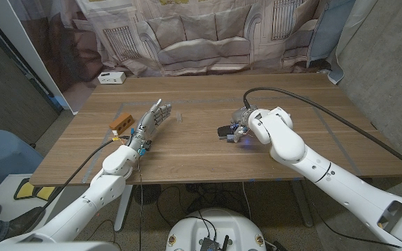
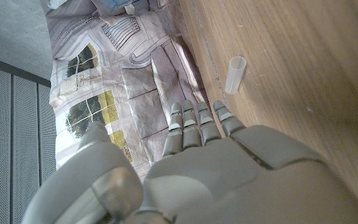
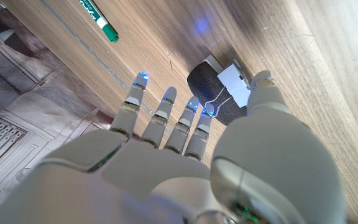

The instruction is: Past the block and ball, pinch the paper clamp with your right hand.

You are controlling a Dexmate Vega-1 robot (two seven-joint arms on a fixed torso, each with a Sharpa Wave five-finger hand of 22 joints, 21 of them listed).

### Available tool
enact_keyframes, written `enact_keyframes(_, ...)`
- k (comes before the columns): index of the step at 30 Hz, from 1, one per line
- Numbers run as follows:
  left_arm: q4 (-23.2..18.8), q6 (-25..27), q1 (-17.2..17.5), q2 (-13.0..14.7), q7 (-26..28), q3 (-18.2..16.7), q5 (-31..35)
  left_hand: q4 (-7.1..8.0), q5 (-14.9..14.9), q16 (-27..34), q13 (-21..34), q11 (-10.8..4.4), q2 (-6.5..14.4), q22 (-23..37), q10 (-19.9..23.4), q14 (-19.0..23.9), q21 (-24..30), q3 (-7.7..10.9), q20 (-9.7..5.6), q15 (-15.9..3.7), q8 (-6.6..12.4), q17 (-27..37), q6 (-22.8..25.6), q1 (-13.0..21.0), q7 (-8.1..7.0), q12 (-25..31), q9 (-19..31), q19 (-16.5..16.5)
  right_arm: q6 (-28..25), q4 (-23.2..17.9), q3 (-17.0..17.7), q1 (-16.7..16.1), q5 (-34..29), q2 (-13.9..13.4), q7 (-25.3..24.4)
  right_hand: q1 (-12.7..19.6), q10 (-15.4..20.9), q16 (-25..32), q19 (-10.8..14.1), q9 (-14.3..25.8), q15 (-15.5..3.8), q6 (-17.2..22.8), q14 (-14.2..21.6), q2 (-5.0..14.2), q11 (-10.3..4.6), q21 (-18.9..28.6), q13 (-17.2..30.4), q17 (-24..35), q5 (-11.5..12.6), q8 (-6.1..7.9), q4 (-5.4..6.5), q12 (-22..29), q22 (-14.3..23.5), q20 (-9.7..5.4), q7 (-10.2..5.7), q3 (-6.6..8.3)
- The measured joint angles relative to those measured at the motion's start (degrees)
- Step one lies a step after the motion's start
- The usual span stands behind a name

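The right hand [image 1: 246, 125] reaches over the pale grey paper clamp with wire handles [image 3: 219, 93], thumb and fingertips [image 3: 202, 118] touching it; whether it is pinched I cannot tell. Left of the clamp, the left hand [image 1: 145, 125] extends straight fingers, holding nothing, beside an orange block [image 1: 121, 124].

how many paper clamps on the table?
1. The pale grey paper clamp is at the right hand; its fingertips reach it. Others may be hidden behind that hand.
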Motion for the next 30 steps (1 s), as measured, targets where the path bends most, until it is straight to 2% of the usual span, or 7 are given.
enact_keyframes(4, 0.00, -0.02, 0.00, -0.04, -0.01, 0.00, 0.00, 0.00, 0.00, 0.00, 0.00, 0.00, 0.00, 0.00, 0.00, 0.00, 0.00, 0.00, 0.00, 0.00, 0.00, 0.00, 0.00, 0.00, 0.00, 0.00, 0.00, 0.00, 0.12, 0.02, -0.16, 0.27, -0.48, 0.07, 0.65, -0.76, -2.61, -0.44, -0.51, -0.01, 0.04, -2.85, -1.49, 0.00, 0.84, 0.00, -0.06, 0.25, 0.00, 0.00, 0.23, 0.00, 0.00, -0.11, 0.54, -0.23)
enact_keyframes(7, 0.03, -0.02, 0.00, -0.05, -0.05, 0.00, 0.00, -0.25, 0.00, 0.00, 0.00, 0.00, 0.00, 0.00, 0.00, 0.00, 0.00, 0.25, 0.00, 0.00, 0.00, 0.00, 0.00, 0.00, 0.00, 0.00, 0.00, 0.00, 0.20, 0.02, -0.20, 0.43, -0.80, 0.14, 1.11, -1.46, -4.59, -0.78, -1.01, -0.01, 0.02, -4.58, -2.72, -0.71, 1.34, 0.00, -0.17, 0.25, 0.43, 0.00, 0.08, 0.00, 0.00, -0.04, 1.07, -0.45)
enact_keyframes(13, 0.10, -0.02, -0.01, -0.06, -0.17, 0.00, -0.04, -0.25, 0.00, 0.00, 0.00, 0.00, 0.00, 0.00, 0.00, 0.00, 0.00, 0.25, 0.00, 0.00, 0.00, 0.00, 0.00, 0.00, 0.00, 0.00, 0.00, 0.00, 0.39, 0.02, -0.23, 0.64, -1.40, 0.22, 2.06, -2.18, -8.49, -1.28, -2.03, -0.01, 0.55, -8.15, -5.44, -1.45, 3.15, 0.00, -0.42, 0.25, 2.22, 0.00, 0.43, 0.00, 0.00, -0.01, 2.01, -0.84)
enact_keyframes(17, 0.16, -0.02, -0.07, -0.06, -0.24, 0.05, -0.08, -0.25, 0.00, 0.00, 0.00, 0.00, 0.00, 0.00, 0.00, 0.00, 0.00, 0.25, 0.00, 0.00, 0.00, 0.00, 0.00, 0.00, 0.00, 0.00, 0.00, 0.00, 0.55, 0.00, -0.23, 0.69, -1.98, 0.31, 2.87, -2.40, -10.23, -1.28, -2.58, -0.01, 0.99, -10.00, -7.07, -1.67, 4.14, 0.00, -0.43, 0.25, 2.76, 0.00, 0.22, 0.00, 0.00, -0.10, 2.64, -1.05)
enact_keyframes(26, 0.22, 0.25, -0.25, -0.06, -0.38, 0.22, -0.11, -0.25, 0.00, 0.00, 0.00, 0.00, 0.00, 0.00, 0.00, 0.00, 0.00, 0.25, 0.00, 0.00, 0.00, 0.00, 0.00, 0.00, 0.00, 0.00, 0.00, 0.00, 0.70, -0.36, 0.07, 0.67, -2.82, 0.49, 3.97, -2.93, -13.91, -1.72, -3.70, -0.01, 1.65, -13.55, -9.86, -2.21, 4.93, 0.01, -0.70, 0.08, 3.83, 0.00, 0.45, 0.00, 0.00, -0.04, 4.15, -1.28)
enact_keyframes(30, 0.24, 0.38, -0.27, -0.06, -0.43, 0.24, -0.13, -0.25, 0.00, 0.00, 0.00, 0.00, 0.00, 0.00, 0.00, 0.00, 0.00, 0.25, 0.00, 0.00, 0.00, 0.00, 0.22, 0.00, 0.22, 0.00, 0.00, 0.00, 0.73, -0.47, 0.23, 0.59, -2.89, 0.60, 4.07, -3.25, -14.94, -1.72, -3.87, -0.01, 1.80, -14.71, -10.58, -2.33, 5.47, 0.01, -0.70, 0.08, 4.19, 0.00, 0.69, 0.00, 0.00, -0.22, 4.25, -1.52)
